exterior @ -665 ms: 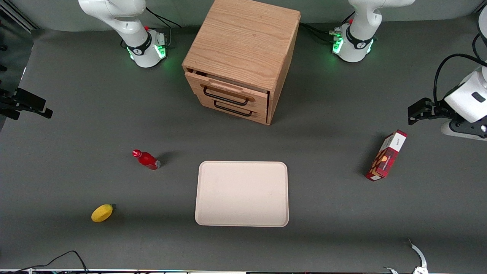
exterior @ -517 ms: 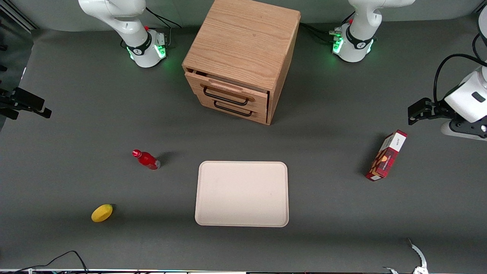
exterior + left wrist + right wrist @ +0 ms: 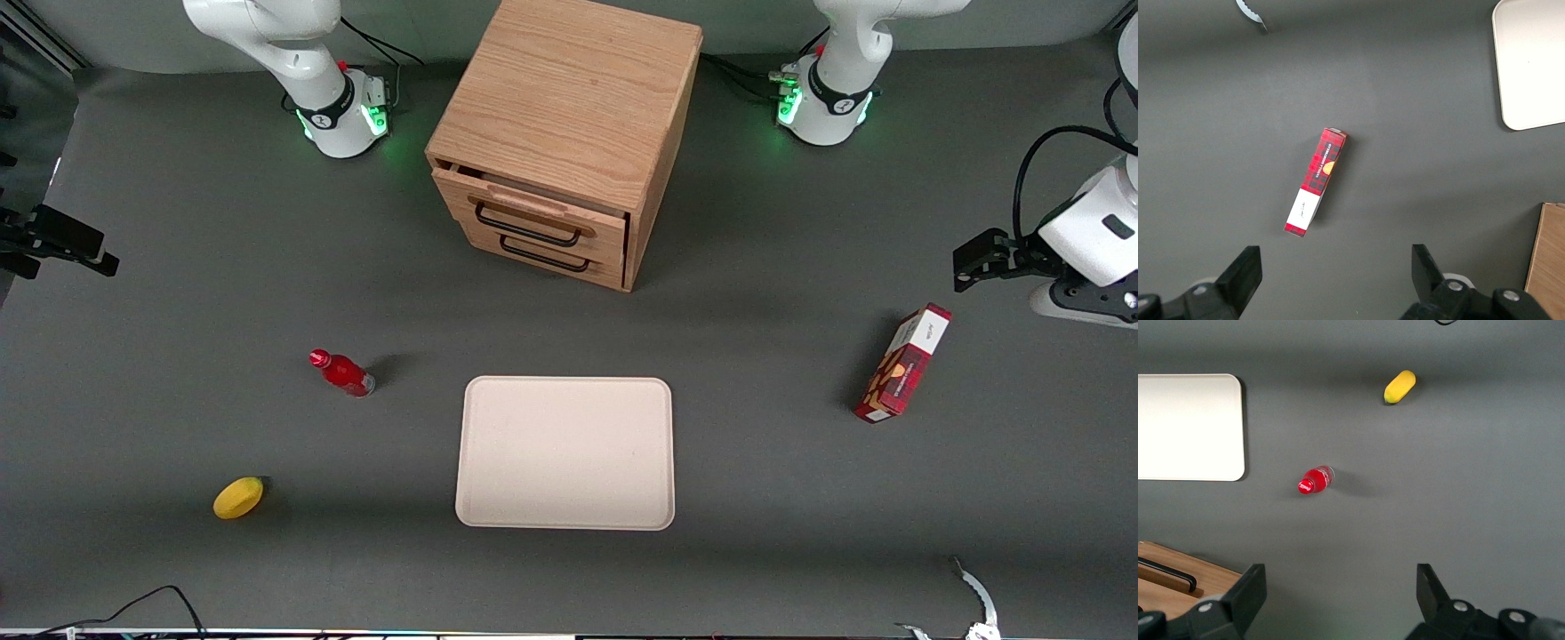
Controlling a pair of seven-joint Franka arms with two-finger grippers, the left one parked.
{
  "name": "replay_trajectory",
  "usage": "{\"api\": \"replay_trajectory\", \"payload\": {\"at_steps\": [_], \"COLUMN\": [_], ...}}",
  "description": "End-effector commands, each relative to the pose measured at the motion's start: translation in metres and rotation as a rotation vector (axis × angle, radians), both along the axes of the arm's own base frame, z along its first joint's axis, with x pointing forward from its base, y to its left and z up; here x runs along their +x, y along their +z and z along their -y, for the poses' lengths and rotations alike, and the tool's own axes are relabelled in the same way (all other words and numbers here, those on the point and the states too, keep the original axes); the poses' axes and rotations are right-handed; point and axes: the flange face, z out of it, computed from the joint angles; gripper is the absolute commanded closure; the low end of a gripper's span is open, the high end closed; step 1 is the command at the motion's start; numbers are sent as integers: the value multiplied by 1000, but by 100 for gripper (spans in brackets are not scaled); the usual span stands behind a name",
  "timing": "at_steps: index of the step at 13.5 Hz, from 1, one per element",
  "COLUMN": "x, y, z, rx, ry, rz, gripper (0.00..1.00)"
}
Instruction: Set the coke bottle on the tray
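Unmoved, claw (image 3: 1341,597) hovers fingers apart, well above the standing coke bottle (image 3: 1315,480) beside tray (image 3: 1188,427).

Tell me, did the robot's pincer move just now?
No. The pincer, open, has stayed where it was. It hangs high, toward the working arm's end, not yet near the coke bottle.

Dark grey table (image 3: 178,267), wooden drawer cabinet (image 3: 569,116), even overhead light
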Motion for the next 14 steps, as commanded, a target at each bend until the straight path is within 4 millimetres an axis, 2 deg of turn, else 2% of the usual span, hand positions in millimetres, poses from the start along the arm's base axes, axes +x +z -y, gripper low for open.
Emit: {"api": "replay_trajectory", "payload": {"at_steps": [1, 3, 6, 10, 12, 14], "x": [-2, -1, 5, 18, 29, 37], "y": [6, 5, -4, -14, -33, -52], "z": [-3, -10, -35, -48, -63, -64], "rx": [-19, -17, -17, 57, 68, 67], "ry": [-17, -37, -54, -81, -110, -110], "rz": [0, -3, -12, 3, 17, 15], "gripper": [0, 0, 0, 0, 0, 0]}}
